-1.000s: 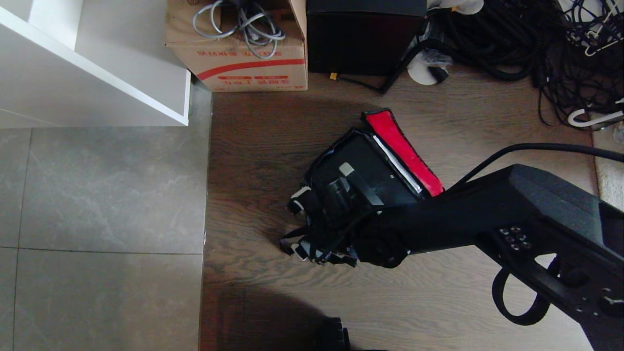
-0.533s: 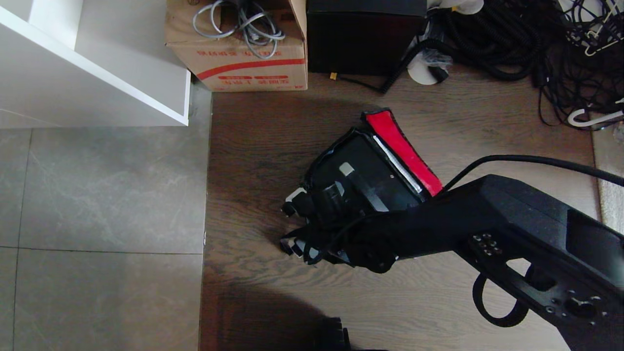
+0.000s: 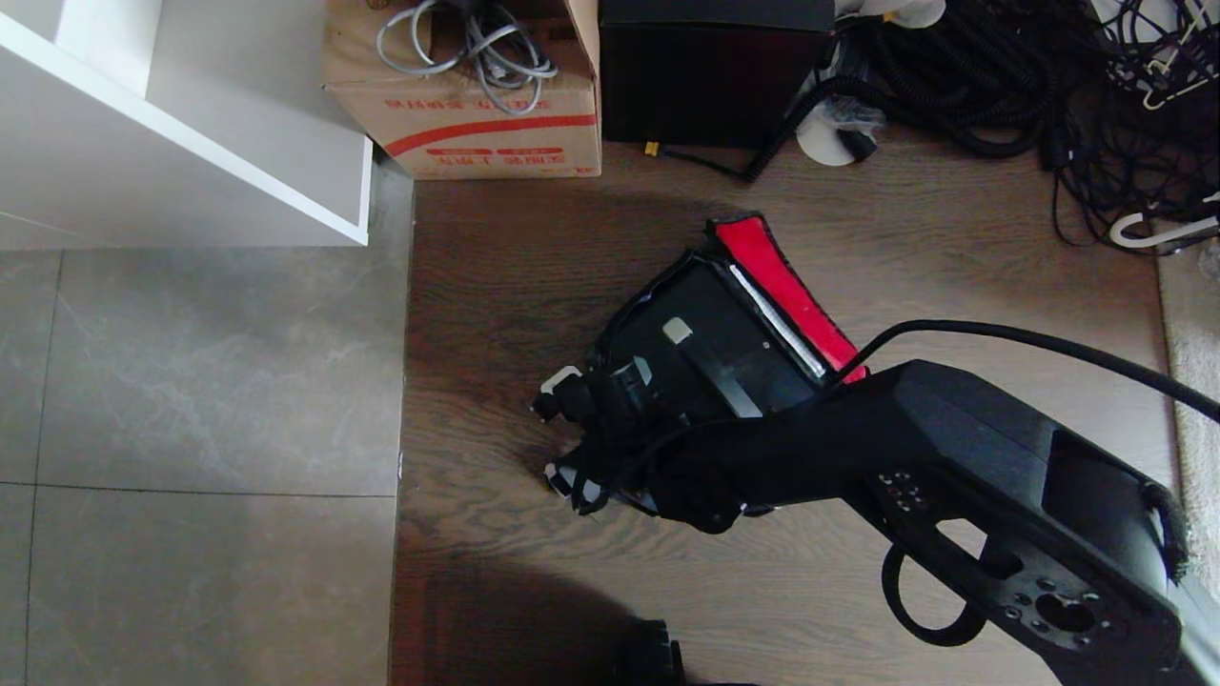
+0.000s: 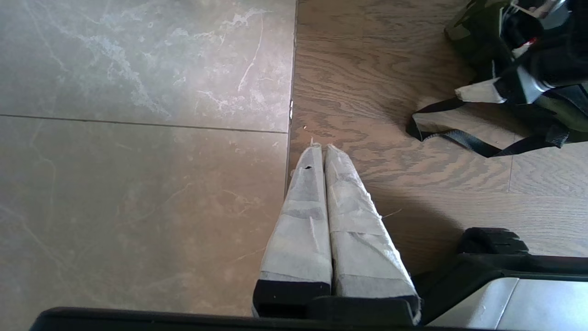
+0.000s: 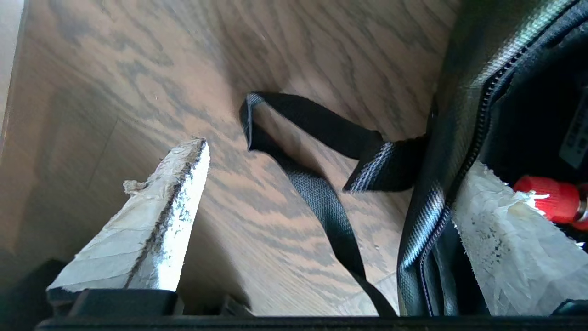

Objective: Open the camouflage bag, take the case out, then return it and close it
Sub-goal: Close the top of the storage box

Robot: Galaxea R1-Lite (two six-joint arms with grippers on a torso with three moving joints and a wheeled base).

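The camouflage bag lies open on the wood floor, its red-lined lid folded back. Inside it rests the black case, and its red knob shows in the right wrist view. My right gripper is open at the bag's near-left end. It straddles the bag's zippered wall, with one finger over the floor and the other inside the bag beside the knob. A black strap loops on the floor between them. My left gripper hangs shut over the seam between tile and wood, clear of the bag.
At the back stand a cardboard box holding grey cables, a black cube box and a heap of black cables. A white shelf unit is at the back left. Grey tile floor lies to the left.
My right arm has shifted slightly left and down, keeping the open gripper at the bag's near-left end. The bag and case have not moved.
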